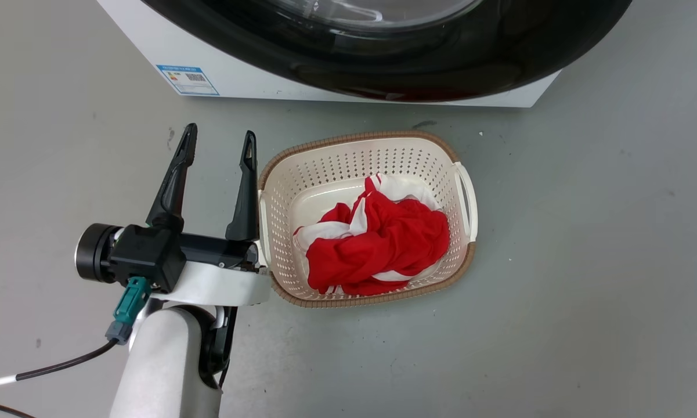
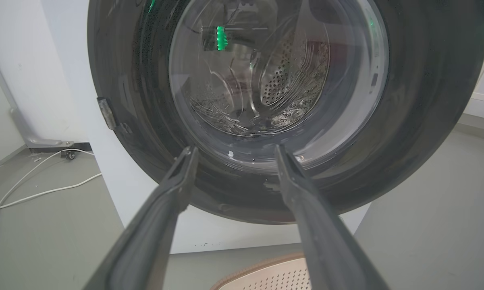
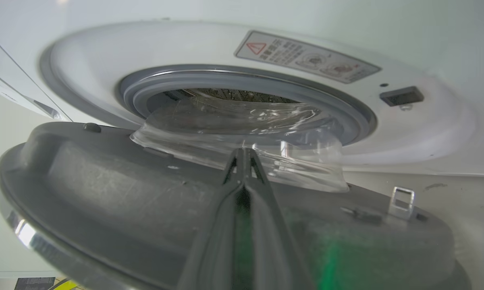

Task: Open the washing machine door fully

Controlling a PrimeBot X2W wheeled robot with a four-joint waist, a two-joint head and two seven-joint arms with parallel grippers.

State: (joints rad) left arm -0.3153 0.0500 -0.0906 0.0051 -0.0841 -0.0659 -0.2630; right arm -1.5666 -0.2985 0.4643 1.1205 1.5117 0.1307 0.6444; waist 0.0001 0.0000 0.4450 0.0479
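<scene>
Washing machine door [image 1: 441, 64]: swung off the opening and standing ajar. In the head view its glossy black disc juts out past the white front, above the floor [image 1: 586, 261].
Door, inner side: the right wrist view shows its grey inner face [image 3: 125, 189], with the clear glass bowl [image 3: 242, 125] bulging toward the grey gasket [image 3: 242, 78]. A metal latch hook [image 3: 401, 197] stands near its edge.
Washing machine [image 1: 151, 40]: at the top of the head view, with a blue label [image 1: 187, 79] on its lower front.
Left gripper [image 1: 220, 133]: 2 fingers spread wide, holding nothing. It hangs over the floor just beside the basket [image 1: 278, 220] and points at the door's outer face [image 2: 419, 100].
Right gripper [image 3: 242, 151]: fingers pressed together with nothing between them, lying along the door's inner face. I cannot tell whether they touch it.
Basket contents: a crumpled red and white cloth [image 1: 383, 244].
Cables [image 2: 36, 193]: white, on the floor beside the machine.
</scene>
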